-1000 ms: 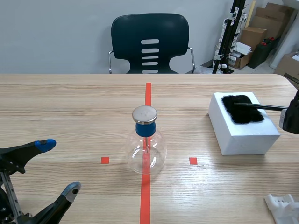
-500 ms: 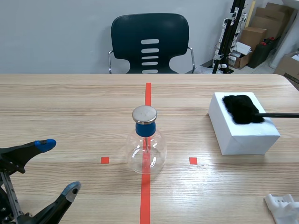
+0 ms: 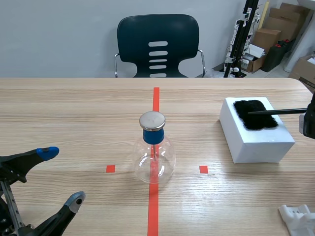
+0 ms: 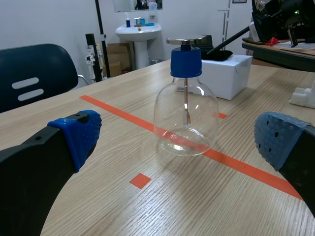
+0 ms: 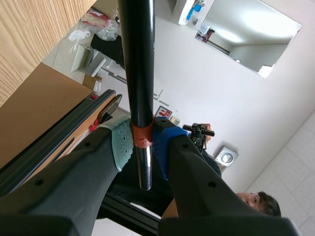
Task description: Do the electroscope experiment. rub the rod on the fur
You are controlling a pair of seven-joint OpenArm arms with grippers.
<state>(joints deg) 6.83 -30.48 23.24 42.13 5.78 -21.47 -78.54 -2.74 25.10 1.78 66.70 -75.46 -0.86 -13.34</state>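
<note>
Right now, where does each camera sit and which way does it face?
Scene view: between the arms, facing across the table to the chair; shows the open left end effector, a sliver of right arm.
Left wrist view: low on the left arm, facing the electroscope; own two fingers apart.
Right wrist view: on the right arm, tipped up toward the room; right end effector shut on the rod.
Shared: scene and left wrist views both show the electroscope, white box, fur and rod.

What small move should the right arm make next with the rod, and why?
Probably slide the rod lengthwise across the fur, pressing lightly. The right end effector is shut on the rod, whose tip lies over the fur atop the white box, so rubbing can start here.
</note>
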